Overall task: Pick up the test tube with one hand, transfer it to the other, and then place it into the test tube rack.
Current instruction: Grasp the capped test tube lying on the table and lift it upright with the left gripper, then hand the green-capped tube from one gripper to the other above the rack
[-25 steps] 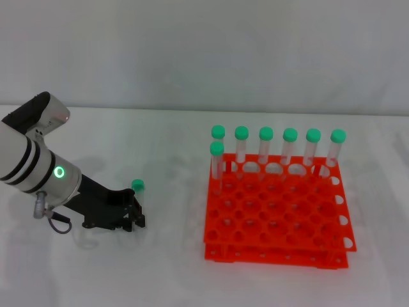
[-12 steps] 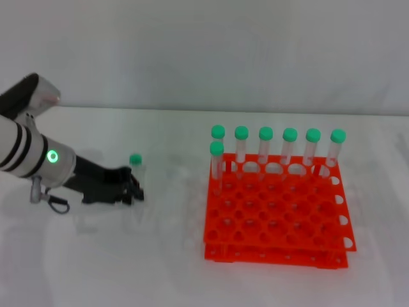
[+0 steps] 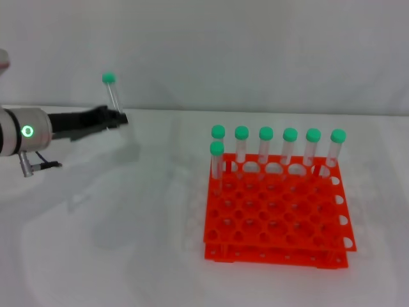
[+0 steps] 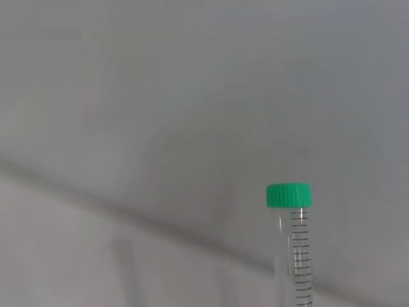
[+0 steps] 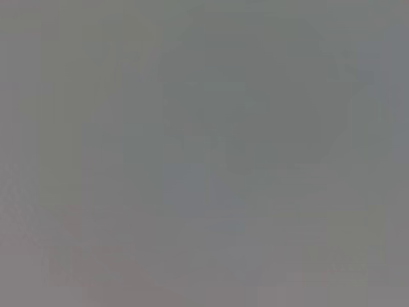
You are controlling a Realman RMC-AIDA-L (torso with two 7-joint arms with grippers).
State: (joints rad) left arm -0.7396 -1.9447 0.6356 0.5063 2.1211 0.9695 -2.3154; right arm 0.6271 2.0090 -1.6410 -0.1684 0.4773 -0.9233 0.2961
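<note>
While the left pincer (image 3: 118, 118) grips the test tube (image 3: 113, 94) upright by its lower end, high above the desk (image 3: 128, 243) and well left of the test tube rack (image 3: 275, 211), handover and placing remain; the right pincer is unseen.

White table (image 3: 128, 256), plain grey wall (image 3: 255, 51) behind.

The bright orange plastic grid test tube rack (image 3: 276, 210) sits on the white surface (image 3: 128, 256), to the right. Seven green-capped clear tubes (image 3: 266, 146) stand upright in it: six along its back row, one just in front of that row's left end. Far left, above the surface and well apart from the rack, the black two-fingered left hand (image 3: 115, 118) holds the slim clear green-capped test tube (image 3: 112, 93) upright, cap up.
</note>
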